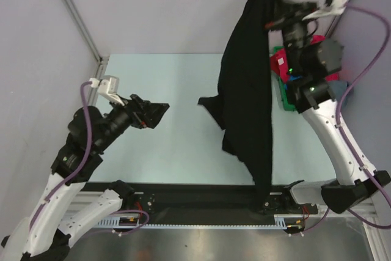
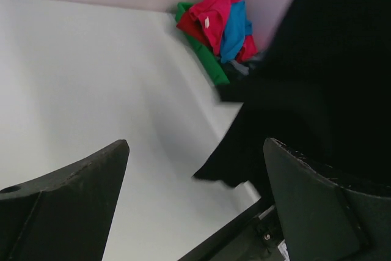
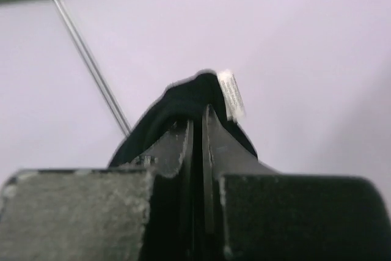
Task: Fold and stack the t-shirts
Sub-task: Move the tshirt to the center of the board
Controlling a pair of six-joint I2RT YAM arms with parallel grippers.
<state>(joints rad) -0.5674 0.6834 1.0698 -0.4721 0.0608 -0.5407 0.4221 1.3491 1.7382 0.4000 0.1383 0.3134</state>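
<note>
We see the right fingers (image 3: 198, 128) clenched tight on a fold of the plain black cloth t-shirt (image 1: 247, 84), with a small white label (image 3: 231, 95) sticking up just beside their tips. These fingers are lifted high above the pale, smooth counter (image 1: 165, 151). The shirt hangs straight down from them in a long dark drape, and its lowest end reaches the near edge of the counter. One sleeve juts out from the drape on the side facing the other arm.

The left fingers (image 1: 154, 113) are spread wide and hold nothing. They hover over the counter, well apart from the hanging shirt and pointing toward it. From their own view the black cloth fills the space ahead and to the right of the fingertips.

Beyond the drape, behind and below the right fingers, a heap of crumpled red-pink and bright blue t-shirts (image 2: 223, 22) lies at the counter's far corner. It rests against something green (image 2: 204, 59); we cannot tell whether that is cloth or a bin.
</note>
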